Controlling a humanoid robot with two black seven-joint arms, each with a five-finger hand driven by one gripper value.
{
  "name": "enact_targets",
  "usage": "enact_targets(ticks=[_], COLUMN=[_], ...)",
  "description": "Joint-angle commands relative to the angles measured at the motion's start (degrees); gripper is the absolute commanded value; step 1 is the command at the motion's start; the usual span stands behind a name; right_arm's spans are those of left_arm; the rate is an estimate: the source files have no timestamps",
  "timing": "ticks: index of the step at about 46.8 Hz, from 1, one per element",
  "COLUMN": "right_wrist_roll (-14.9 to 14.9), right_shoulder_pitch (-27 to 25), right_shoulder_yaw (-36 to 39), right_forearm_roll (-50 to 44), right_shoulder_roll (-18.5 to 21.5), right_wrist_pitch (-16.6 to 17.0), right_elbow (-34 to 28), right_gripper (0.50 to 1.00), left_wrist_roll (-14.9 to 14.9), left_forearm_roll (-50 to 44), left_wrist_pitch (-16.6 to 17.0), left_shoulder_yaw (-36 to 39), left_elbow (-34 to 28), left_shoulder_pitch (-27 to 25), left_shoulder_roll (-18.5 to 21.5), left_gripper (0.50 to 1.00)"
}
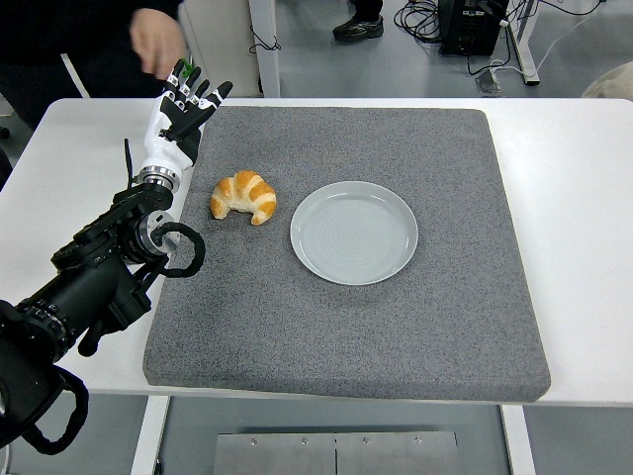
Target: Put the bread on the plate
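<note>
A golden croissant (244, 196) lies on the grey mat (336, 327), just left of an empty pale grey plate (354, 232). My left hand (184, 107) is raised at the mat's far left corner, behind and to the left of the croissant, apart from it. Its fingers (211, 96) are spread and hold nothing. The black left arm comes in from the lower left edge. The right arm does not show.
The mat covers most of the white table (574, 198). A person in dark clothes stands at the top left, one hand (158, 42) hanging just behind my left hand. Cables and equipment lie on the floor beyond the table.
</note>
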Motion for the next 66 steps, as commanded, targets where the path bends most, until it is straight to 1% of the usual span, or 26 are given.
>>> enact_targets(ticks=[1, 25, 41, 44, 51, 59, 66], right_wrist_roll=[0.0, 0.0, 0.1, 0.0, 0.0, 0.0, 0.0], right_shoulder_pitch=[0.0, 0.0, 0.0, 0.0, 0.0, 0.0, 0.0], right_shoulder_yaw=[0.0, 0.0, 0.0, 0.0, 0.0, 0.0, 0.0], right_forearm_roll=[0.0, 0.0, 0.0, 0.0, 0.0, 0.0, 0.0], right_shoulder_roll=[0.0, 0.0, 0.0, 0.0, 0.0, 0.0, 0.0], right_wrist_pitch=[0.0, -0.1, 0.0, 0.0, 0.0, -0.1, -0.1], right_elbow=[0.0, 0.0, 0.0, 0.0, 0.0, 0.0, 0.0], right_gripper=[1.000, 1.000, 1.000, 1.000, 1.000, 1.000, 1.000], left_wrist_roll=[0.1, 0.0, 0.9, 1.4, 3.0, 3.0, 3.0], left_forearm_roll=[0.0, 0.0, 1.1, 1.1, 1.1, 1.1, 1.1], left_wrist_pitch=[-0.1, 0.0, -0.3, -0.3, -0.3, -0.3, -0.2], left_shoulder_yaw=[-0.1, -0.3, 0.9, 1.0, 5.2, 9.0, 12.5], left_elbow=[0.0, -0.1, -0.2, -0.6, -0.8, -2.3, -6.4], left_shoulder_pitch=[-0.1, -0.1, -0.8, -0.8, -1.4, -2.7, -2.8], left_shoulder_roll=[0.1, 0.4, 2.5, 2.5, 4.7, 7.6, 11.2], left_gripper=[0.968, 0.969, 0.968, 0.968, 0.969, 0.969, 0.969])
